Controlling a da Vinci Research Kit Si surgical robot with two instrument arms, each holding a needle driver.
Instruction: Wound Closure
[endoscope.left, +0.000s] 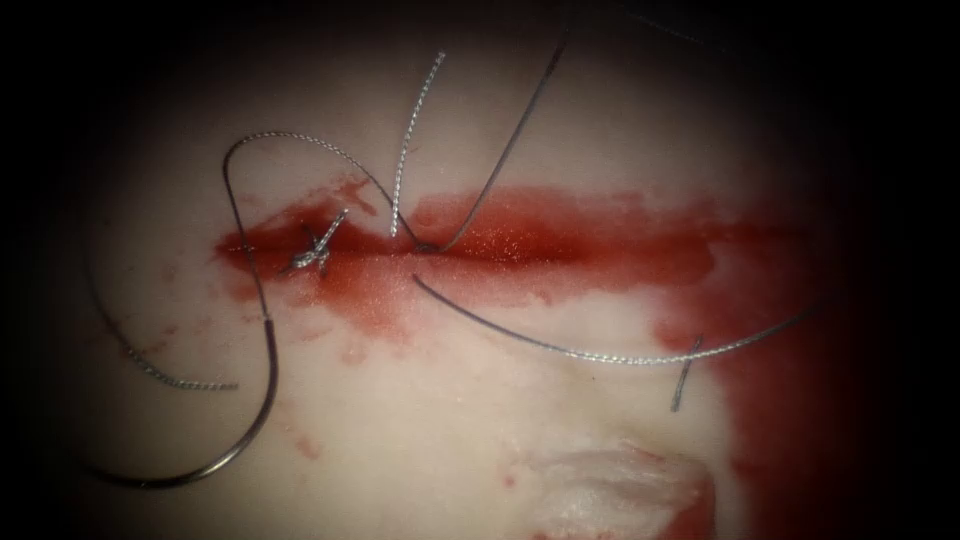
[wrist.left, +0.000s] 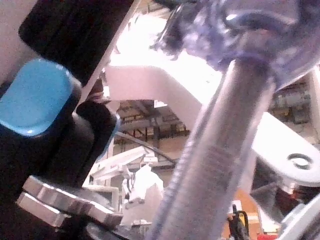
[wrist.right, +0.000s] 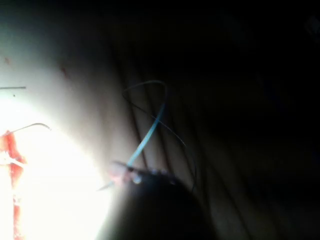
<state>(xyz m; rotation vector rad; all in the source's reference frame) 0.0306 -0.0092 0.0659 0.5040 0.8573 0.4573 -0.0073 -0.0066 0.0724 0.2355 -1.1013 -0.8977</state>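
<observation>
The tissue (endoscope.left: 480, 440) bears a horizontal cut (endoscope.left: 560, 245) soaked in red fluid. The curved needle (endoscope.left: 262, 415) hangs below the cut's left end, its far end in the dark, where a tool seems to hold it, and is not in the tissue. Its thread (endoscope.left: 300, 137) runs up across the cut, arcs right and enters the cut near the middle. A tied knot (endoscope.left: 315, 250) sits on the cut's left part. In the right wrist view the right tool's tip (wrist.right: 120, 176) touches a looping thread (wrist.right: 150, 117) beside the lit tissue (wrist.right: 60, 150). The left tool's shaft (wrist.left: 220, 150) is seen in the left wrist view.
A second thread (endoscope.left: 600, 357) sweeps from the cut toward the right edge. One cut end (endoscope.left: 415, 130) stands above the cut, a short piece (endoscope.left: 686, 375) lies lower right, and a loose strand (endoscope.left: 150, 365) lies far left. A red pool (endoscope.left: 800, 400) covers the right side.
</observation>
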